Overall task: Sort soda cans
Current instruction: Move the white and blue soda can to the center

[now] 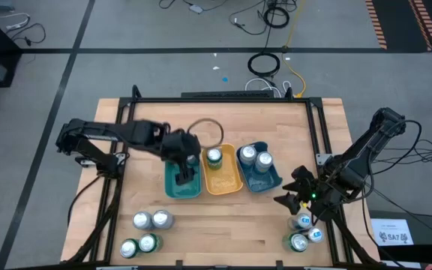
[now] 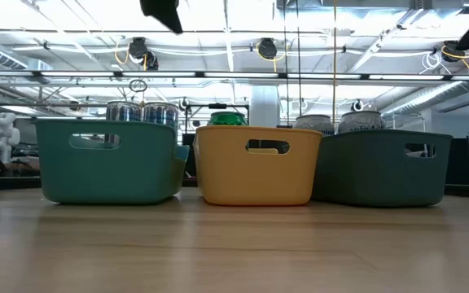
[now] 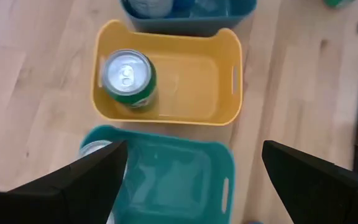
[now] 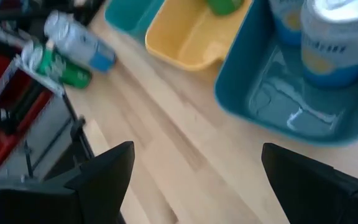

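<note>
Three trays stand in a row: teal [image 1: 172,186], yellow [image 1: 223,180] and blue [image 1: 265,178]. The teal tray holds two silver cans [image 2: 142,112]. A green can [image 3: 128,78] stands in the yellow tray, and two silver-white cans [image 1: 254,157] stand in the blue one. Several cans [image 1: 145,231] stand near the table's near-left corner, and three more cans [image 1: 306,232] stand near its near-right corner. My left gripper [image 3: 194,149] hangs open above the teal tray [image 3: 173,180], beside one can [image 3: 95,149]. My right gripper [image 4: 197,149] is open over bare table, between the blue tray [image 4: 303,118] and the near-right cans.
A black frame [image 1: 223,99] borders the wooden table's far and side edges. Bare wood [image 1: 223,232] lies between the two can groups along the near edge. A thin loop sticks out from my left arm. Cables run over the floor beyond the table.
</note>
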`<state>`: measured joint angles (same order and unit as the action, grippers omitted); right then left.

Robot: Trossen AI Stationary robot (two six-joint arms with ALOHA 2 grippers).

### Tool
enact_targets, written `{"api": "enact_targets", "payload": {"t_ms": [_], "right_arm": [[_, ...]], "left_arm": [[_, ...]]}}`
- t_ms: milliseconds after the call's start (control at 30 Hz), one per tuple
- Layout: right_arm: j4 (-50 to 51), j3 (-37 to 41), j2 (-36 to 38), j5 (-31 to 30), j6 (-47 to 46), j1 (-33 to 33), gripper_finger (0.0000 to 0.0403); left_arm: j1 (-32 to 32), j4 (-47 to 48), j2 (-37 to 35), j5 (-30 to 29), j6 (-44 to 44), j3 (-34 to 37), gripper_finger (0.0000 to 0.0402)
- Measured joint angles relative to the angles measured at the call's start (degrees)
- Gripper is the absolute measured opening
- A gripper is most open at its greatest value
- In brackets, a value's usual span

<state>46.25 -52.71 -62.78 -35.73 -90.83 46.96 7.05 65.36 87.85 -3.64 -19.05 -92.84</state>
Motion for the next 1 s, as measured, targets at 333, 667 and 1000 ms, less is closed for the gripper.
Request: {"api": "enact_targets", "payload": {"t_ms": [333, 667, 1000], "right_arm": [[-19.99, -0.02, -4.05, -9.21, 12.83, -5.47, 0.0345], [-29.95, -7.96, -18.20, -5.56, 33.12, -13.79, 0.0345], [25.39, -46.28, -38.39, 15.64, 11.81, -20.39, 0.0338]], "left_arm": [[7.83, -16.74, -16.76, -8.82, -4.75, 25.11, 0.0381], [14.84, -16.81, -37.55, -9.97, -12.90, 40.95, 0.0381], [18.53, -16.75, -42.48, -9.94, -13.66, 44.56, 0.0381]]}}
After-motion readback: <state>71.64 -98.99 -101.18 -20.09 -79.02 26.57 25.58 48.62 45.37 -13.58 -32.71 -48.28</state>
